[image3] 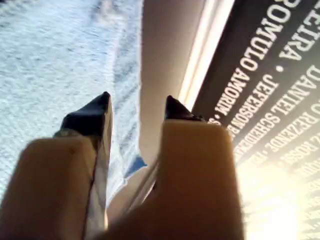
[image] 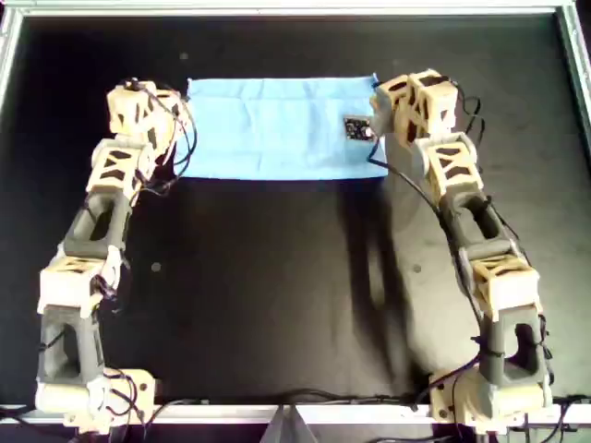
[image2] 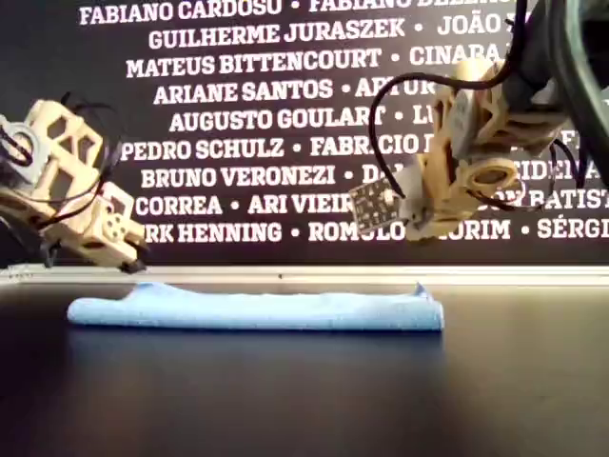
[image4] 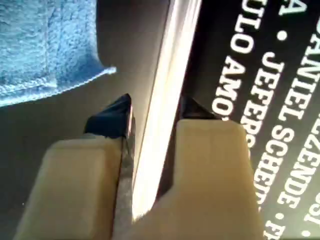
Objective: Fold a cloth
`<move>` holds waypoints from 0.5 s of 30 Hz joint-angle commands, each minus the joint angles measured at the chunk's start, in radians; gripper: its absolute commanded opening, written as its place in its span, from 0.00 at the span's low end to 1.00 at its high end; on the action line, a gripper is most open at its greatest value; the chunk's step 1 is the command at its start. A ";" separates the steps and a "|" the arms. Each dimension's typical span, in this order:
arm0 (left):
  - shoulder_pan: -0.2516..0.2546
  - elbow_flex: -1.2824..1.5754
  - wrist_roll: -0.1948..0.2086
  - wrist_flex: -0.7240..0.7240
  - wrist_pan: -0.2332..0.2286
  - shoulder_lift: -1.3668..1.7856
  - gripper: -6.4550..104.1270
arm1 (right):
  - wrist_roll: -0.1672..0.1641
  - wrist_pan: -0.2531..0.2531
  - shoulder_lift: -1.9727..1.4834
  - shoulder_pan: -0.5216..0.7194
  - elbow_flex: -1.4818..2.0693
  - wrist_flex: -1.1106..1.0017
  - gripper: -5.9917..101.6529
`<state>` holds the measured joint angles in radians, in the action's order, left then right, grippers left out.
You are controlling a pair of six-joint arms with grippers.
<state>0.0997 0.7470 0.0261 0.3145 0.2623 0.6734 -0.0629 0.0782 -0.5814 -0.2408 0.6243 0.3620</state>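
Two arms frame the work from where I sit: on the black table (image: 277, 295) the cloth (image: 282, 127) lies as a wide, flat, light blue band in the upper middle of the overhead view, apparently doubled over once, with its long near edge running straight across. I judge one fold made and another, end to end, likely to come. The left hand (image3: 136, 107) hangs above the cloth's end at the overhead view's left, its tips apart and holding nothing; the right hand (image4: 155, 112) hangs off the other end, at the overhead view's right, also parted and empty, with the cloth's hemmed corner just beside it. To do the next pinch well, I would bring a hand down on a corner and catch both layers together, since a thin hem slips out easily. Room is generous toward the lower frame, where bare table stretches wide. Toward the upper frame it is tight: the pale table rail (image4: 165, 100) sits close behind both hands.
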 commanded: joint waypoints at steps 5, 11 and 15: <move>-0.020 -0.057 -0.005 0.003 -0.002 0.112 0.41 | -0.002 0.003 -0.143 0.037 -0.071 -0.028 0.43; -0.025 0.110 -0.005 0.172 -0.011 0.514 0.41 | 0.003 0.002 -0.463 0.057 0.037 0.038 0.43; -0.012 0.348 0.006 0.379 -0.011 0.937 0.41 | 0.014 0.002 -0.799 0.046 0.245 0.098 0.43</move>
<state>0.0966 0.9940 0.0261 0.5875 0.2577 1.2011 -0.0537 0.0782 -1.0339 -0.1856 0.7854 0.4341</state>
